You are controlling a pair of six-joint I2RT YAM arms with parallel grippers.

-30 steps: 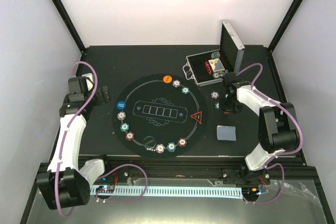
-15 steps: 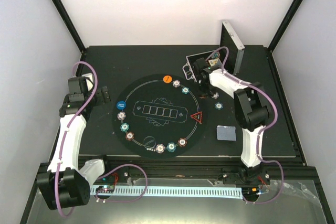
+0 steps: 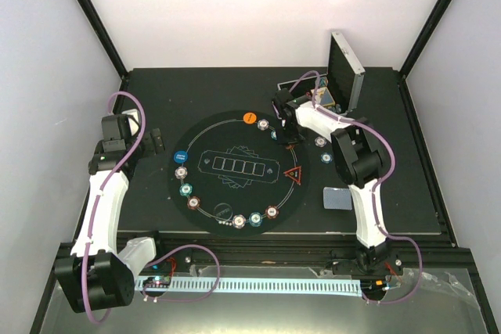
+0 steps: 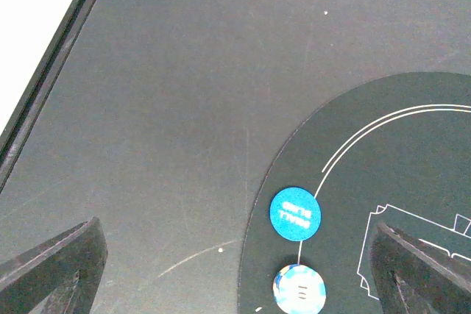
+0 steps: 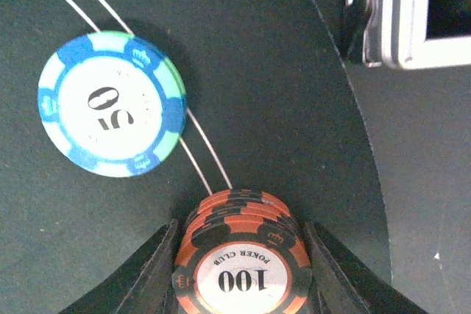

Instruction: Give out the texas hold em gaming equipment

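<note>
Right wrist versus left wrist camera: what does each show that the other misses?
Right wrist only: the right gripper shut on a stack of red-brown chips, a blue-and-white 50 chip, a corner of the silver case. Left wrist only: the open left gripper, a blue disc, a white chip below it. Both: the black mat with its white ring line.

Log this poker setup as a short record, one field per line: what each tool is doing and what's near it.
right tool: shut on red-brown chip stack, top chip marked 100
stack position: over the black mat, at its white ring line
nearest chip: blue-and-white 50 chip, flat on that line, apart from the stack
left tool: open, holding nothing
below left tool: blue disc at the mat's edge
case: silver case beside the mat
</note>
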